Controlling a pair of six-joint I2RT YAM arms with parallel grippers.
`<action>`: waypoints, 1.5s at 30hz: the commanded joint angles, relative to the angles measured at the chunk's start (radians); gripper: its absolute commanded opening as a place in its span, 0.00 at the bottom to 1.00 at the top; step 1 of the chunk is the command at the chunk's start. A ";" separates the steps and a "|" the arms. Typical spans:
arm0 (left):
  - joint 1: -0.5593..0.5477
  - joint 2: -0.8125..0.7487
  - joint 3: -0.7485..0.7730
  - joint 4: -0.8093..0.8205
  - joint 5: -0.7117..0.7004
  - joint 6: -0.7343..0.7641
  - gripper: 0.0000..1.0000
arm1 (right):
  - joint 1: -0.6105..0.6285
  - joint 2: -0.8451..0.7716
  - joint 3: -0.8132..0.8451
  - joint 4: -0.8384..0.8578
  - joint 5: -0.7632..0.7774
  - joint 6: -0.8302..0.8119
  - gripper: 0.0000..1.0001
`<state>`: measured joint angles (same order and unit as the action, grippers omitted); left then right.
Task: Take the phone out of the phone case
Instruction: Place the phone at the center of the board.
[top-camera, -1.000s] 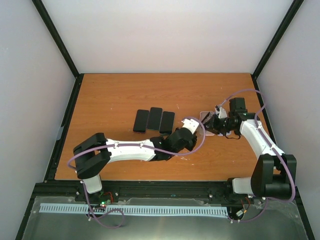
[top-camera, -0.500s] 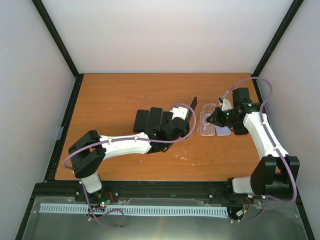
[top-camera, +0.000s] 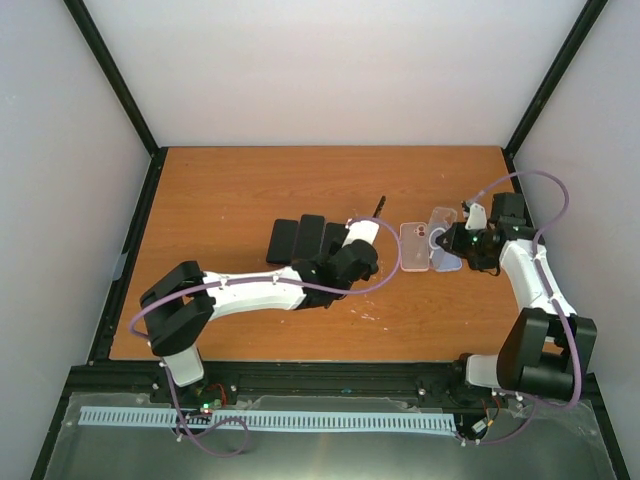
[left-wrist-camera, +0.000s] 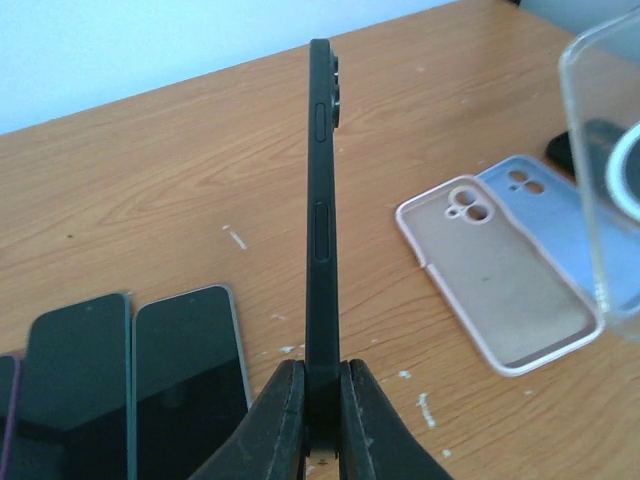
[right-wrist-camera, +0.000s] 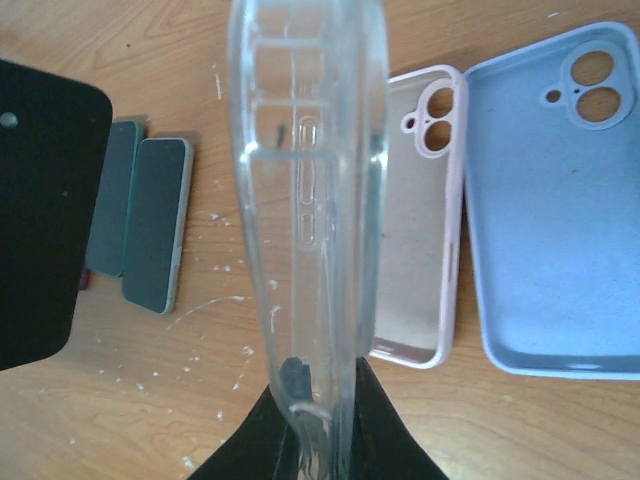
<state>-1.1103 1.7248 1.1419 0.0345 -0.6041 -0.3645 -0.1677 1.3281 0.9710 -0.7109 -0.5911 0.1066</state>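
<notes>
Black phone (left-wrist-camera: 320, 200), free of any case, stands on its long edge in the air above the bench (top-camera: 250, 180), near the middle of the overhead view. The left pincer (left-wrist-camera: 320, 425) is clamped on its lower end only, so most of the phone's length rises unsupported above the fingers. At about 3 o'clock from it, and apart from it, the right pincer (right-wrist-camera: 318, 415) is closed on one end of the clear case (right-wrist-camera: 310, 200), which is empty and also held upright off the bench.

Judging by this, the separation looks done and what remains is setting both things down.

Risks, as I judge them:
- The phone is gripped low on smooth, narrow sides. A quick swing or tilt could make it pivot between the fingers or slip out.
- A row of dark phones (left-wrist-camera: 190, 370) lies flat on the bench at about 9 o'clock from the held phone. If it is lowered without clearance, it could land on or knock them.
- A pink case (left-wrist-camera: 495, 290) and a blue case (left-wrist-camera: 560, 225) lie open side up, side by side, below the clear case. A dropped clear case would fall onto them.
- The clear case looks thin and flexible. A pinch at one end could let it bend and spring free.
- Both arms work near each other, so a careless move could bring them into contact.
</notes>
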 joint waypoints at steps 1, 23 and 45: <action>-0.032 0.042 0.057 -0.014 -0.136 0.099 0.00 | -0.035 -0.053 -0.086 0.222 -0.022 -0.005 0.03; -0.092 0.556 0.503 -0.531 -0.326 -0.020 0.00 | -0.126 -0.083 -0.151 0.269 -0.077 -0.052 0.03; -0.045 0.742 0.624 -0.990 -0.389 -0.367 0.00 | -0.148 -0.100 -0.163 0.266 -0.133 -0.047 0.03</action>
<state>-1.1912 2.4104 1.8095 -0.9066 -1.0977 -0.6819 -0.3023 1.2606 0.8249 -0.4664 -0.7128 0.0677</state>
